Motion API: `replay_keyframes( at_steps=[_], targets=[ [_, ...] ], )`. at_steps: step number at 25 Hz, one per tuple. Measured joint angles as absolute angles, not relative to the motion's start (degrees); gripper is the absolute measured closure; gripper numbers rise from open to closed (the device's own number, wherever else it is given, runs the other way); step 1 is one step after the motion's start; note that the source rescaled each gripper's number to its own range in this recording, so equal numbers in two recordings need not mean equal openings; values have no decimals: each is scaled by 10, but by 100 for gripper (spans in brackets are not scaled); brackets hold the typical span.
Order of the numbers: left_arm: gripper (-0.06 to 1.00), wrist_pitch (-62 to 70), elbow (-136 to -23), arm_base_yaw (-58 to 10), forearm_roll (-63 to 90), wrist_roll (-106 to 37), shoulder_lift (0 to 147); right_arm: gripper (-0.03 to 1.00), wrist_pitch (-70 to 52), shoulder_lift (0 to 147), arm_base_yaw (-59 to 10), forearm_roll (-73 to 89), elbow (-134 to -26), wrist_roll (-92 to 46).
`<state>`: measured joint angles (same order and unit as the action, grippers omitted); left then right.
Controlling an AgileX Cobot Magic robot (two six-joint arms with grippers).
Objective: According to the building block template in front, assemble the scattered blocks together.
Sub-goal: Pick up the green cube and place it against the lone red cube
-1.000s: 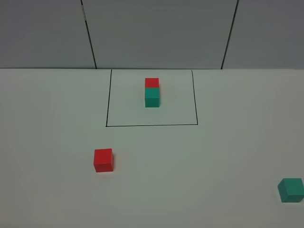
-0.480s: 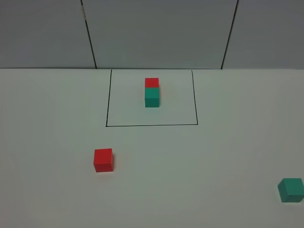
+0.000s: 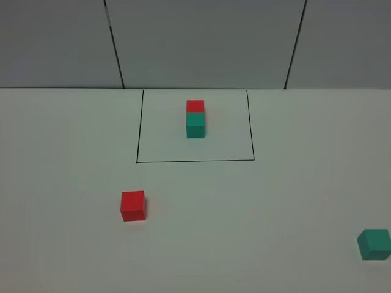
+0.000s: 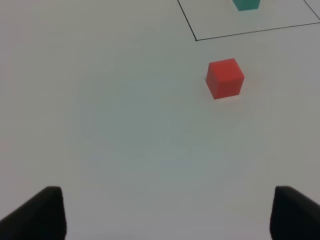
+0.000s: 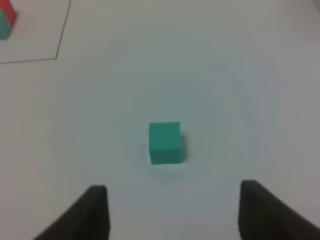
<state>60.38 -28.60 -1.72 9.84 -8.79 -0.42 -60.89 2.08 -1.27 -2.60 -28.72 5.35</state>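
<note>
The building block template is a red cube (image 3: 195, 106) joined to a teal cube (image 3: 195, 124) inside a black outline (image 3: 195, 161) at the back middle of the table. The scattered blocks lie apart: a loose red cube (image 3: 132, 206) at front left and a loose teal cube (image 3: 374, 243) at the far right edge. Neither gripper shows in the exterior view. In the left wrist view my left gripper (image 4: 170, 215) stands open, well short of the red cube (image 4: 225, 78). My right gripper (image 5: 172, 212) is open just short of the teal cube (image 5: 164, 143).
The white table (image 3: 256, 207) meets a grey panelled wall (image 3: 201, 43) at the back. A corner of the black outline (image 4: 196, 39) shows in the left wrist view, and part of the template (image 5: 6, 20) in the right wrist view.
</note>
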Motion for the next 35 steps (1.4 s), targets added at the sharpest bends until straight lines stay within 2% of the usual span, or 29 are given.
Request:
replay_keyframes(
  at_steps=[35],
  targets=[
    [15,612,-262,-14,80,-64,-4,58,-609,21,-13,-26,-287,54]
  ],
)
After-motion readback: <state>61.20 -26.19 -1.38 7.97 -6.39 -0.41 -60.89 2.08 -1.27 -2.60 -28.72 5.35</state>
